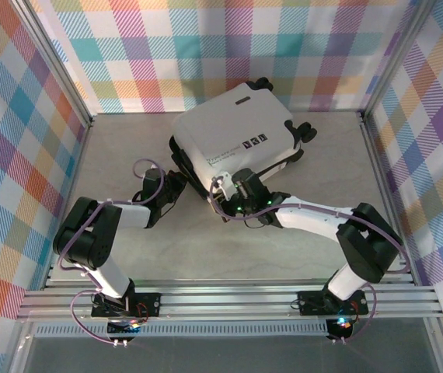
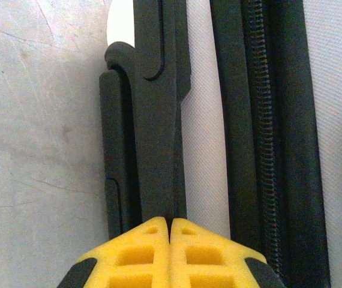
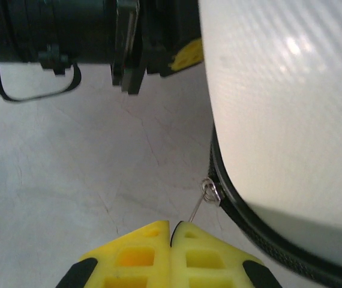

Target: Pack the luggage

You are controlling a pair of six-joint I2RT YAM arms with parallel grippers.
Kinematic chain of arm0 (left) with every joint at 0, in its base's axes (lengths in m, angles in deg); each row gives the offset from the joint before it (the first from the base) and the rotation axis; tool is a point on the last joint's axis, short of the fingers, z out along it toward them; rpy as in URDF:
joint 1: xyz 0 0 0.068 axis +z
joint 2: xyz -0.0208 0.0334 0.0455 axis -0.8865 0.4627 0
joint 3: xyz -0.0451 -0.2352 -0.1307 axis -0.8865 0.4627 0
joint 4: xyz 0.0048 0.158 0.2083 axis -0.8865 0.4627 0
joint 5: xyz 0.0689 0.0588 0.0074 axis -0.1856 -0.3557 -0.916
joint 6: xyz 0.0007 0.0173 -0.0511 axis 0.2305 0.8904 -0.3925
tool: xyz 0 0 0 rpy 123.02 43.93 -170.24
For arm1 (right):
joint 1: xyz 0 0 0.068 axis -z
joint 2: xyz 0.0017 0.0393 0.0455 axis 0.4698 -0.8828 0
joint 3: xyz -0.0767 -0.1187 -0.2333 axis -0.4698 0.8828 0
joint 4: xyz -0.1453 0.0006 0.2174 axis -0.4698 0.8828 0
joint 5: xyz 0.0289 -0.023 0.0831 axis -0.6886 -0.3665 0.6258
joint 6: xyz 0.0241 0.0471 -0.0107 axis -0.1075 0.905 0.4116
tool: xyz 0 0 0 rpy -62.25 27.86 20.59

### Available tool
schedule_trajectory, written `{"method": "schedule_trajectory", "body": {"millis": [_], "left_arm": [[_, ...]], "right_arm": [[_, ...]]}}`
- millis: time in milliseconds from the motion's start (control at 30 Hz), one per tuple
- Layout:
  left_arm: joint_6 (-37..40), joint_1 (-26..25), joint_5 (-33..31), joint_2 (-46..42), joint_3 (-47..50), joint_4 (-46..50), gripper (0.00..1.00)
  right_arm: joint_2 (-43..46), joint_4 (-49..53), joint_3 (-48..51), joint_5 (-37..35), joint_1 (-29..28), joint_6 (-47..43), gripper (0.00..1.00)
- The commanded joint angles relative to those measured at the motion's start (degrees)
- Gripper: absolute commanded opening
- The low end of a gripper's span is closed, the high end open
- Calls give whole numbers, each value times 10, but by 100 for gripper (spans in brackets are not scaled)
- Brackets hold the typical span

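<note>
Looking down, we saw the worktop (image 1: 120, 155) carrying the luggage (image 1: 229, 132), which lay flat and closed toward the back middle, turned at an angle. The left tool (image 2: 170, 225) sat at the luggage's near left corner, its yellow tips pressed together right against a black trim strip (image 2: 153, 120), with the zip (image 2: 266, 150) running alongside. The right tool (image 3: 172, 228) was at the near edge, its tips clamped on the thin metal pull (image 3: 196, 209) beside the white shell.

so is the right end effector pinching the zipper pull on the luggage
Yes, the thin zipper pull runs from the luggage straight in between the shut fingers of the right end effector.
</note>
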Motion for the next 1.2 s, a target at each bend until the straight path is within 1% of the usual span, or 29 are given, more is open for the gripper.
{"method": "schedule_trajectory", "body": {"millis": [0, 67, 100, 133, 200, 300, 433, 567, 667, 733, 767, 800, 833, 867, 967, 1033, 1100, 1133, 1167], "left_arm": [[-4, -32, 27, 15, 22, 112, 0], [-5, -34, 23, 7, 25, 115, 0], [-5, -34, 20, 2, 28, 118, 0], [-5, -34, 18, -3, 29, 119, 0], [-6, -35, 13, -12, 34, 123, 0], [-6, -37, 9, -21, 39, 126, 0], [-7, -37, 7, -28, 44, 126, 0], [2, -37, -2, -47, 40, 156, 0], [21, -35, -16, -79, 32, 196, 0], [51, -36, -29, -111, 13, 254, 0], [65, -36, -35, -125, 3, 283, 0], [83, -37, -44, -143, -6, 317, 0], [98, -38, -52, -160, -14, 343, 2], [115, -38, -63, -179, -23, 375, 6], [160, -44, -84, -224, -46, 445, 16], [190, -54, -84, -240, -64, 482, 23], [222, -69, -78, -247, -83, 511, 30], [235, -76, -73, -247, -91, 522, 31], [249, -83, -67, -247, -97, 531, 31]], "right_arm": [[-39, -48, -25, 37, -60, 80, 0], [-57, -59, -41, 7, -77, 113, 0], [-68, -55, -53, -22, -86, 134, 0], [-78, -56, -63, -30, -90, 147, 0], [-101, -50, -83, -67, -97, 193, 0], [-131, -41, -110, -100, -102, 235, 0], [-146, -44, -130, -140, -104, 228, 0], [-116, -15, -134, -168, -104, 193, 0], [-87, 46, -147, -148, -98, 157, 0], [-58, 101, -162, -133, -96, 125, 0], [-44, 120, -165, -130, -95, 113, 2], [-28, 144, -171, -122, -92, 99, 7], [-13, 164, -175, -118, -88, 90, 11], [4, 182, -178, -117, -85, 81, 17], [52, 218, -180, -111, -63, 72, 26], [75, 236, -183, -114, -39, 65, 33], [83, 270, -202, -112, 1, 52, 39], [84, 284, -210, -112, 23, 45, 43], [85, 298, -219, -108, 53, 40, 45]]}}
